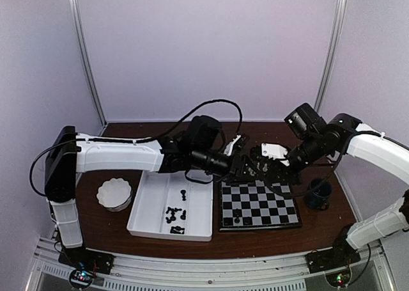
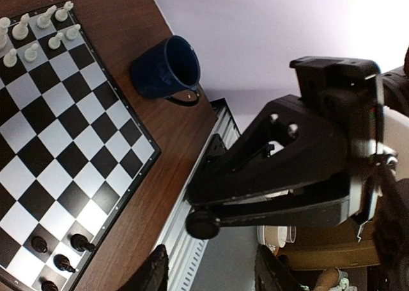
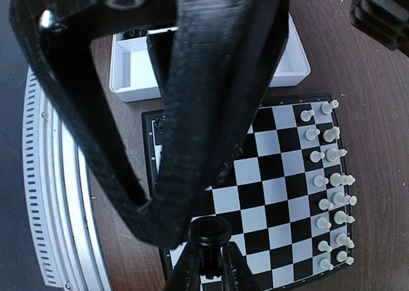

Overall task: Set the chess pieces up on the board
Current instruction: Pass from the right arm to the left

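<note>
board (image 1: 268,204) flat on the bench (image 1: 108,230), white pieces (image 3: 335,179) in two rows along its far edge, a few black pieces (image 2: 81,243) at the near edge. more black ones in the tray (image 1: 150,208) just beside it. right hand (image 3: 209,265) over the board, pinching a black piece (image 3: 211,230); left hand (image 2: 211,272) wide, empty.

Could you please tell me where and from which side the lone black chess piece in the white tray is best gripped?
Pinch the lone black chess piece across its slim upper body, coming straight down from above: it seems to stand upright, clear of the clustered pieces, and the walls of the white rectangular tray hinder sideways approach.
</note>
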Tool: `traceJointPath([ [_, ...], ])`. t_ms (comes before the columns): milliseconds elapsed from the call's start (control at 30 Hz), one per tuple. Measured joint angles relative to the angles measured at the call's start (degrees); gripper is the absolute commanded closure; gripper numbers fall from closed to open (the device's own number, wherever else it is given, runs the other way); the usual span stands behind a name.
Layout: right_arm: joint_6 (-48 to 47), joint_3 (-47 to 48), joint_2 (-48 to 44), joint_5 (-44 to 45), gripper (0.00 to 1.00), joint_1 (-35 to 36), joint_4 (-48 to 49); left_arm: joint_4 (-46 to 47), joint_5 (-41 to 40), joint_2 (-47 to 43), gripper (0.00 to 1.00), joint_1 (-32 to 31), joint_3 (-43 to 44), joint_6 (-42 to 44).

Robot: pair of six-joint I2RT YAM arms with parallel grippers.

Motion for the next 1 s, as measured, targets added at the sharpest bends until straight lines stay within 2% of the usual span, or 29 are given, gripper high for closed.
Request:
traceJointPath([
  [133, 0.2, 0.37, 0.96, 1.6, 0.89, 1.42, 0.09, 3.15, 1.66, 0.02, 0.56, 0.0, -0.61, -2.8],
  [533, 1.11, 1.03, 1.2, 3.13, 0.89, 2.99, 0.11, 3.8, 2.21, 0.07, 0.66, 0.0, -0.68, -5.38],
  [733, 1.33, 1.09, 1.2, 3.1, 0.89, 3.32, 0.09, 4.37, 2.21, 0.22, 0.67, 0.0, -0.68, -5.86],
  [933, 1.46, 1.14, 1.2, 3.1, 0.89, 3.37, 0.02, 3.78, 2.05, 0.79, 0.63, 0.0, -0.68, -5.77],
  [1000, 1.46, 1.14, 1.2, 3.1, 0.89, 3.37, 0.09, 2.89, 1.92, 0.9, 0.65, 0.0, -0.68, -5.57],
])
